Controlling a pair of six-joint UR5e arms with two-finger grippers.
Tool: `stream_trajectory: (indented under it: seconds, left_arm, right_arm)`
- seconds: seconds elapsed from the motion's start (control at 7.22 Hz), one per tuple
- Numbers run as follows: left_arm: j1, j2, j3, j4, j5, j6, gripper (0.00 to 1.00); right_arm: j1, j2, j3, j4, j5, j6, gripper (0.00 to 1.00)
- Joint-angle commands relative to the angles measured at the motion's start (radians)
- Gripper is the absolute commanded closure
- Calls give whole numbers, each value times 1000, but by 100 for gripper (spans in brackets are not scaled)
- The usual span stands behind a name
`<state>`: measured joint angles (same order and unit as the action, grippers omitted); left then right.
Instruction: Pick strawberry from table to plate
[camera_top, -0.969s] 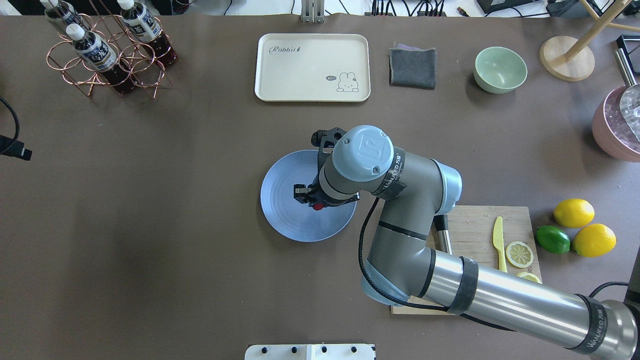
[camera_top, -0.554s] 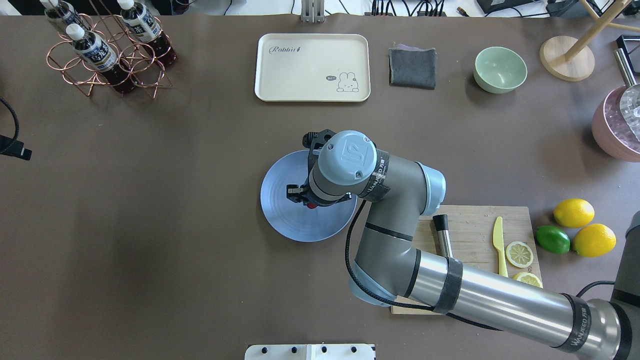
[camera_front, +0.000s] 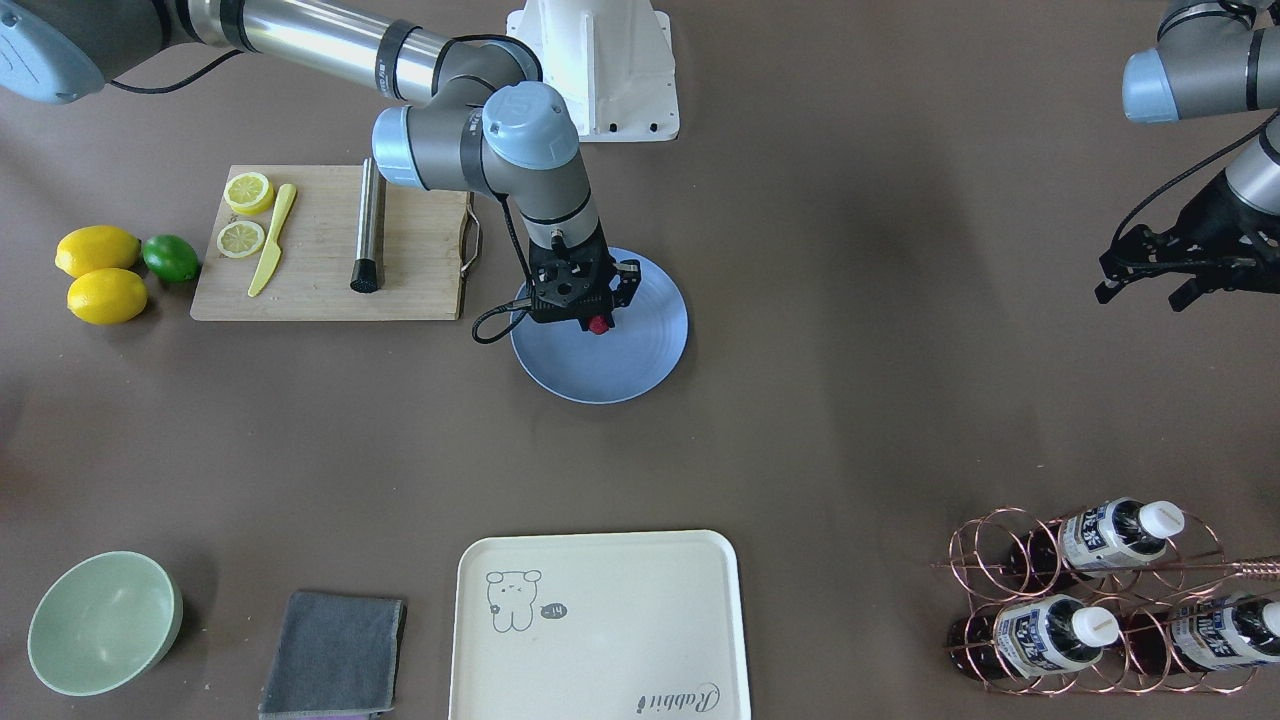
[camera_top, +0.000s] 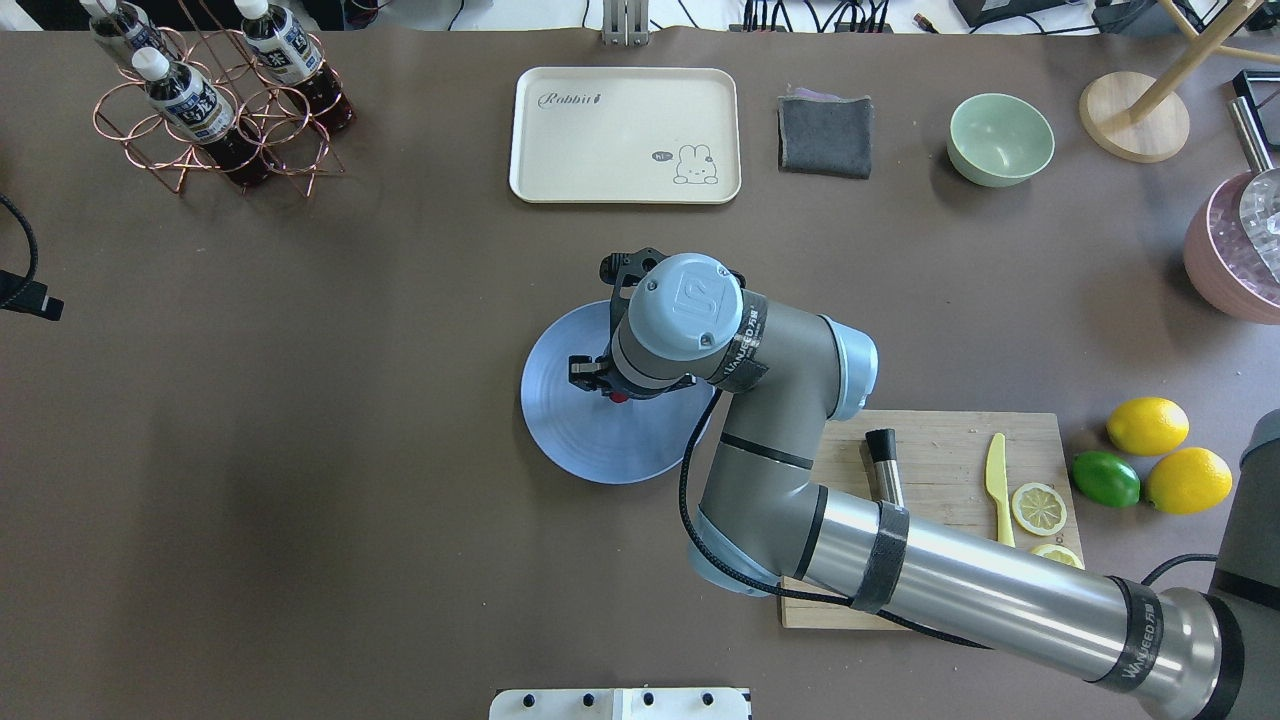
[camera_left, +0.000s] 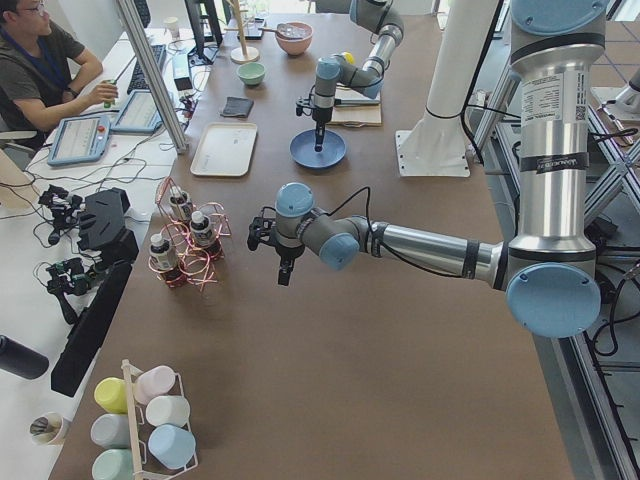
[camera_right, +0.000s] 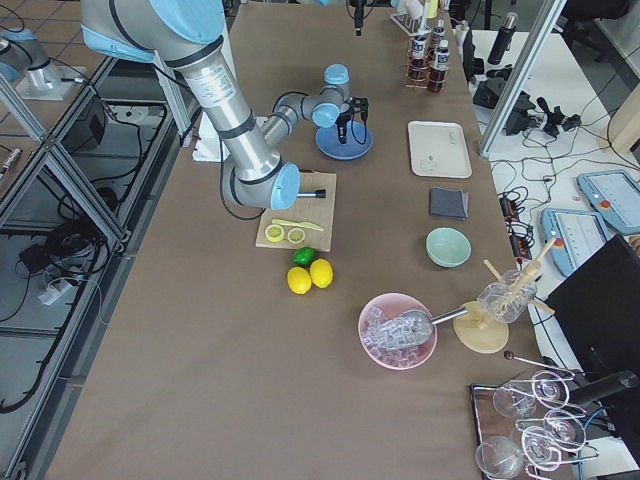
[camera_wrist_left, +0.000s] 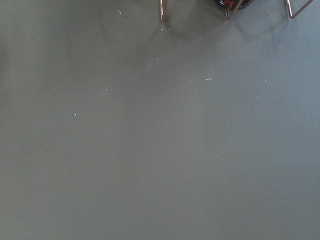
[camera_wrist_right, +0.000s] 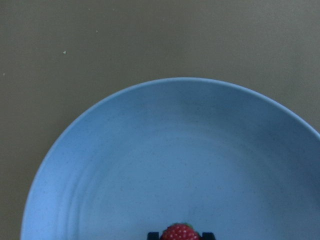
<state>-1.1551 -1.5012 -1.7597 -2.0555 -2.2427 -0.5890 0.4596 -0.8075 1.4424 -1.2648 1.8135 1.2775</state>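
Pinching bumpy red strawberry (camera_wrist_right: 179, 233), right gripper (camera_front: 597, 319), over smooth round plate (camera_wrist_right: 150, 160)

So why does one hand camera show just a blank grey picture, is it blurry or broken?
Left wrist view: not broken, just dim bare table filling the frame; tiny specks look sharp, rack legs clipped at the top. Right wrist view: plate evenly lit, no glare, strawberry cut by the bottom edge. Overhead view: soft, broad shadows.

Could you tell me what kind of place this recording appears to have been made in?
Most likely a robotics lab, staged like a drinks counter: a person sits beside the table with a teach pendant, aluminium framing stands alongside, and lemons lie by a cutting board.
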Motion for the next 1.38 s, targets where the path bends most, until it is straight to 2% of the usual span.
stream_trajectory:
  seconds: [0.0,0.14,0.42,0.55,0.69,0.83,1.11,1.25]
  left_arm:
    - [0,-1,3,0,0,0,3]
    - [0,-1,2,0,0,0,3]
    - [0,-1,0,5,0,-2,3]
    - [0,-5,-1,8,-8,-2,3]
    - [-9,-4,0,8,-26,-2,3]
    - [-32,-2,0,9,-29,-2,3]
    - [-83,-5,-14,49,-46,35,3]
    - [-168,-8,-15,145,-95,170,3]
  right_arm:
    - [4,1,-10,-1,0,2,33]
    - [2,4,-19,1,0,2,2]
    - [20,7,1,1,15,5,1]
    - [75,5,15,-14,94,5,1]
    - [171,-25,65,-65,213,-9,1]
    - [264,-83,138,-123,290,-65,1]
    - [463,-265,223,-159,438,-369,1]
    - [581,-357,231,-157,505,-547,1]
